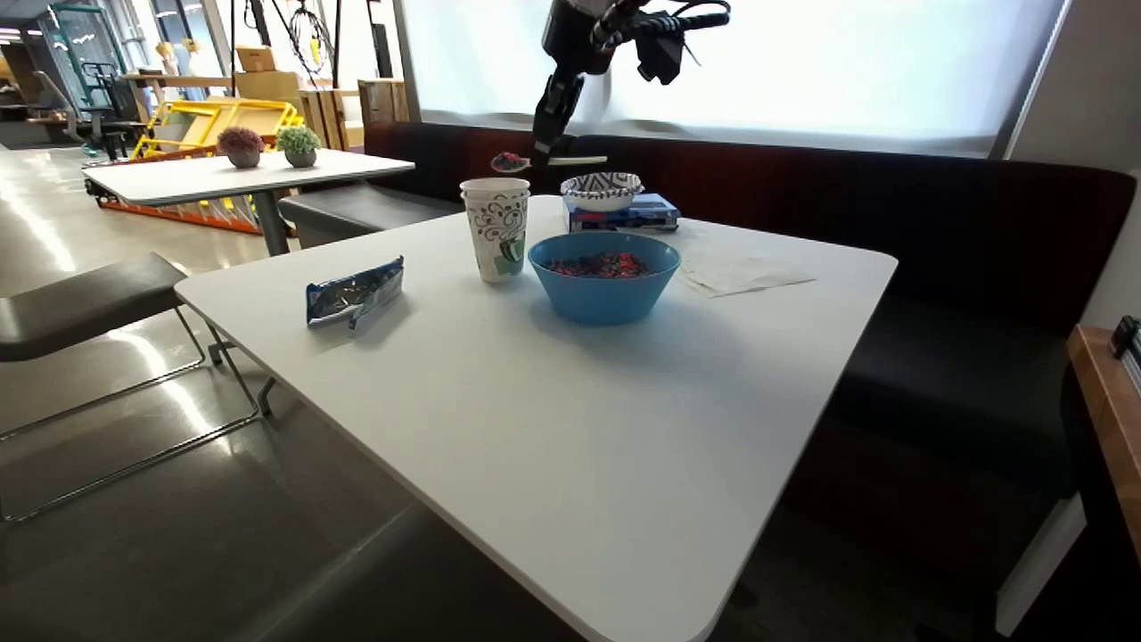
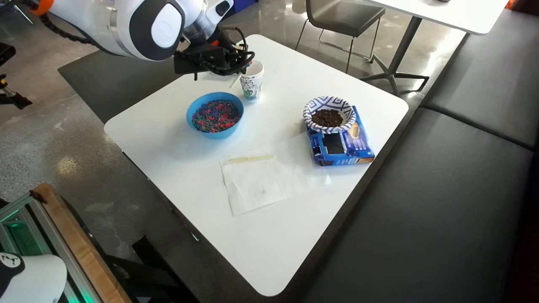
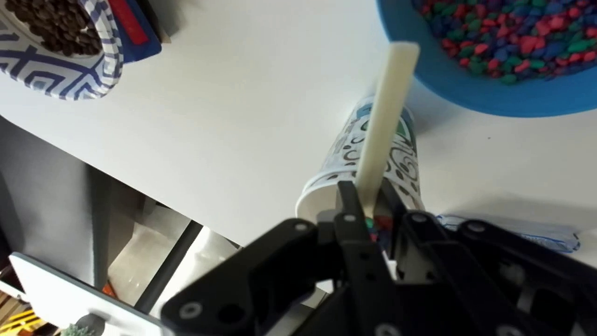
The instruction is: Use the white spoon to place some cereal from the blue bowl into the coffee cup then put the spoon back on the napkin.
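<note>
Aloft, the end effector [image 3: 368, 196] was clamped on the spoon [image 3: 385, 121], whose head carried cereal [image 1: 509, 161] just above the rim of the cup [image 1: 492, 234]. The cup stood upright on the tabletop [image 1: 570, 428], just beside the blue bowl [image 1: 603, 300], which held more cereal. Toward a corner sat a packet [image 1: 355, 292]. Between the blue bowl and the edge along the bench [image 2: 425, 202], the napkin [image 2: 265, 185] lay under a pale strip [image 2: 248, 159]. A paper bowl [image 2: 329, 103] rested on a box [image 2: 343, 160] near another corner.

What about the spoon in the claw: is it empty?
No, in an exterior view the spoon carries a small heap of reddish cereal.
</note>
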Robot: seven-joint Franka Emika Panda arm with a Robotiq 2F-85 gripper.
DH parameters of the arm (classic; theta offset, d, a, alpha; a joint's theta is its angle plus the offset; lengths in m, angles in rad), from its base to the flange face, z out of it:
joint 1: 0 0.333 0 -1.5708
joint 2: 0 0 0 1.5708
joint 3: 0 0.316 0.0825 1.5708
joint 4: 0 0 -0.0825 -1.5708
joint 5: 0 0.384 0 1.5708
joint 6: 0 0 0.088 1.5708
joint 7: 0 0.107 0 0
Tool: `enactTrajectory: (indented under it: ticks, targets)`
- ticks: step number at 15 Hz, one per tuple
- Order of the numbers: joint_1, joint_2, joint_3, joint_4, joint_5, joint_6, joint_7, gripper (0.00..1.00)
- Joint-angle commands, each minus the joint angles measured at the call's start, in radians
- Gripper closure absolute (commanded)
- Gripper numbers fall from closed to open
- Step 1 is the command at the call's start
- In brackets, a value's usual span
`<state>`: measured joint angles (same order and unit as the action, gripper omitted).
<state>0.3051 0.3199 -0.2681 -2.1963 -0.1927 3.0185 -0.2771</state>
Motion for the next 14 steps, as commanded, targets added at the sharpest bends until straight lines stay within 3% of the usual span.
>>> enactTrajectory:
  ticks: [1,9,14]
  targets:
    - [0.121,0.02,-0.113,0.019,-0.11,-0.028,0.076,0.96]
    - [0.345,0.083,-0.345,0.063,-0.278,-0.041,0.179,0.96]
    - [0.439,0.117,-0.435,0.074,-0.315,-0.081,0.207,0.96]
